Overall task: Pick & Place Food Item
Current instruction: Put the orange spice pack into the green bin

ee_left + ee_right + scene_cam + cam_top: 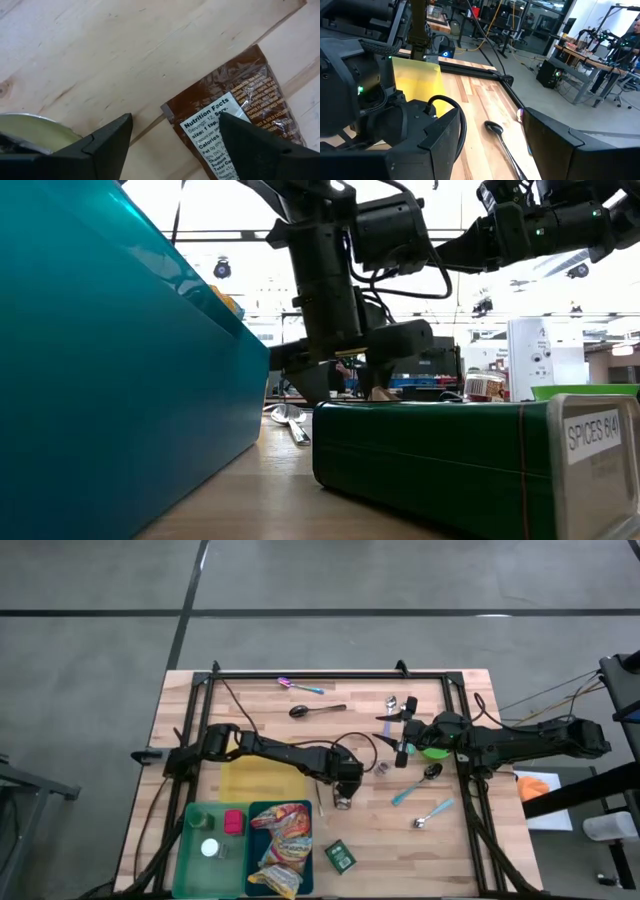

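Pale wooden tabletop [100, 55]: I hold the left gripper [175, 145], fingers spread wide, straddling the flat brown foil spice packet [235, 110], which I judge needs descent and closing next.

Grey concrete floor [90, 600] surrounds the wooden table [260, 705], crossed by dark seams toward twelve o'clock; beyond the table the room is brightly lit from ceiling lamps [222, 268]; desks [580, 55] with cables and equipment stand toward two o'clock; a white cabinet [535, 355] stands farther off.
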Controlling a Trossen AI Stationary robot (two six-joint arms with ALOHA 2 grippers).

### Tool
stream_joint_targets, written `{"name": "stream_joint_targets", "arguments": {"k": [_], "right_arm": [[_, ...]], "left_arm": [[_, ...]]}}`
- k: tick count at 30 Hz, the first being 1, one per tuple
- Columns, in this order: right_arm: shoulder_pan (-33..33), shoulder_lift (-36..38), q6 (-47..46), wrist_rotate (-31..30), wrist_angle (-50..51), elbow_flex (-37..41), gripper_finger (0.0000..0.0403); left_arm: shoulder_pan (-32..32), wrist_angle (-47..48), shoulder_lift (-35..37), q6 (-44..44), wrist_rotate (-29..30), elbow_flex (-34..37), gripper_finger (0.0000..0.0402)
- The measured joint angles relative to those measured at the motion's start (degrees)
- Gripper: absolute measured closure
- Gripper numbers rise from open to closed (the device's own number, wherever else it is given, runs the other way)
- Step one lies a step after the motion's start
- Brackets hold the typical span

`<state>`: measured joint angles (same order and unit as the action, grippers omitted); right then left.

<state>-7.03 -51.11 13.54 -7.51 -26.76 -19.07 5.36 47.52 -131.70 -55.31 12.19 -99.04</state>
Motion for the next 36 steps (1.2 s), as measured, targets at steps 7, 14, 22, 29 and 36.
{"name": "stream_joint_targets", "arguments": {"k": [7,14,22,29,36], "right_arm": [[0.01,0.00,0.00,0.00,-0.02,0.00,0.0188],[0.00,0.00,0.00,-0.01,-0.02,0.00,0.0188],[0.00,0.00,0.00,0.00,-0.02,0.00,0.0188],[0.00,0.00,0.00,0.00,-0.02,0.00,0.0188],[0.01,0.00,0.00,-0.02,-0.02,-0.01,0.0188]], "left_arm": [[-0.06,0.53,0.07,-0.28,-0.20,0.00,0.0161],[-0.03,0.38,0.09,-0.24,-0.46,0.00,0.0225],[-0.03,0.31,0.09,-0.20,-0.81,0.00,0.0290],[-0.03,0.14,0.09,-0.04,-0.81,0.00,0.0302],[-0.03,0.09,0.09,-0.04,-0.81,0.00,0.0310]]}}
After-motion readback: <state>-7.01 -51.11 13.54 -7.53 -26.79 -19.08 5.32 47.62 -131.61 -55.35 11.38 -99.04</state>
